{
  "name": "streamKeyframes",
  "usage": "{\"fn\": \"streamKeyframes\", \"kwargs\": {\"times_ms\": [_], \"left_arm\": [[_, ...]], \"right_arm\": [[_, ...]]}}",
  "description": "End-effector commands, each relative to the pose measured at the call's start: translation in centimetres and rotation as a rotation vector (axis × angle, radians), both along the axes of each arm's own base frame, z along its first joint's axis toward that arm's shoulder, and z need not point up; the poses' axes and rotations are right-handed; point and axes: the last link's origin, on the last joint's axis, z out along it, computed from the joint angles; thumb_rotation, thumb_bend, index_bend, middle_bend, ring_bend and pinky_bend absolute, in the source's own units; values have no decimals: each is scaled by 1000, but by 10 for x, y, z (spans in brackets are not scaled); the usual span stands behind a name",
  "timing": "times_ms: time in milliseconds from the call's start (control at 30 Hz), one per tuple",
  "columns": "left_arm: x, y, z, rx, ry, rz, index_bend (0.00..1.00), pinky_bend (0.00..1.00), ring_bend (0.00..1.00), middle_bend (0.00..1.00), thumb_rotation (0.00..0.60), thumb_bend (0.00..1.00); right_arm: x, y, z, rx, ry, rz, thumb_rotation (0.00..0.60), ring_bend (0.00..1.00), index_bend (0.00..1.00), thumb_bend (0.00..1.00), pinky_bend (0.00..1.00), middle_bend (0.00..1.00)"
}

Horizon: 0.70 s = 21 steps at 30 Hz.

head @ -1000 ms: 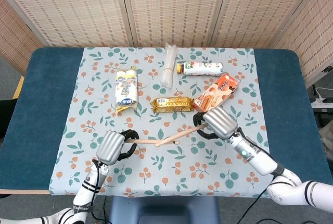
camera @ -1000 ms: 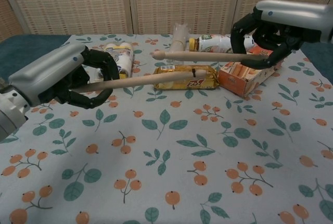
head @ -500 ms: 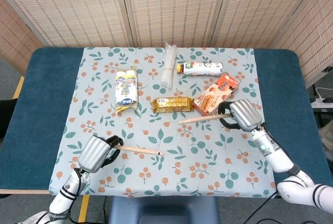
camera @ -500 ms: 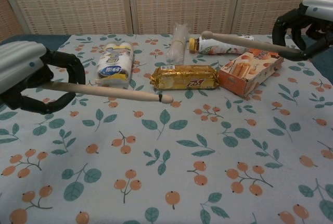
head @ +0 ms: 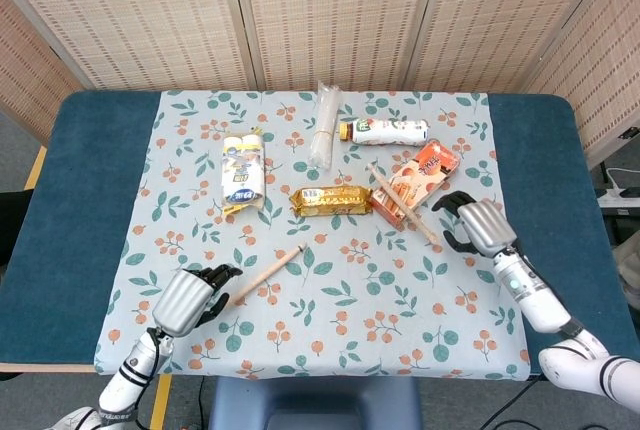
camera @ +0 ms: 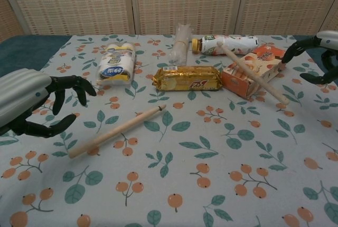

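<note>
At the front-left of the table, the left hand [head: 186, 300] sat w/ fingers spread and released, gripping nothing. A stick [head: 267, 274] lay flat on the cloth [head: 330, 350] just beside it, near end close to the fingertips but apart from them, far end pointing toward the gold packet [head: 331, 200]. In the chest view the same left hand [camera: 26, 105] showed fingers apart, and the stick [camera: 117, 131] lay on the cloth w/ a clear gap from it.

At the right side, the right hand [head: 481, 225] was likewise released, fingers apart, holding nothing. A 2nd stick [head: 402, 203] lay tilted, upper part resting across the orange box [head: 420, 178], lower end down on the cloth near the right hand; contact w/ the fingers could not be told.

Other items on the cloth: bottle [head: 388, 131] on its side behind the box, clear wrapped roll [head: 324, 135] at centre rear, yellow-white pack [head: 244, 170] at left.
</note>
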Motion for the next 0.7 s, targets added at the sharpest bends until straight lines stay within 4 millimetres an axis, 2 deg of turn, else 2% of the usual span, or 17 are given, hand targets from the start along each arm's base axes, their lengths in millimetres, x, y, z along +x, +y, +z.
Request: {"fn": "streamKeyframes", "kwargs": {"times_ms": [33, 200, 333, 433, 567, 700], "left_arm": [[0, -2, -2, 3, 4, -9, 283, 846, 599, 381, 600, 452], [-5, -5, 8, 9, 14, -10, 262, 816, 581, 346, 600, 452], [-19, -14, 37, 17, 42, 0, 217, 760, 494, 309, 600, 452], [-42, -25, 67, 56, 113, 17, 212, 740, 457, 311, 600, 452], [-83, -43, 105, 93, 214, 112, 223, 732, 440, 318, 600, 451], [-99, -53, 126, 123, 153, 253, 229, 730, 437, 316, 600, 452]], "right_arm": [[-2, 2, -1, 2, 2, 0, 600, 143, 294, 384, 673, 229], [-3, 6, 5, -7, -10, 5, 600, 80, 261, 344, 553, 188], [-6, 15, 13, -14, -45, 1, 600, 20, 223, 290, 421, 145], [-10, 31, 24, -26, -61, -7, 600, 7, 188, 262, 346, 121], [-19, 62, 38, -87, -27, -23, 600, 0, 166, 246, 297, 115], [-24, 86, 41, -147, 8, -43, 600, 0, 162, 246, 288, 115]]}}
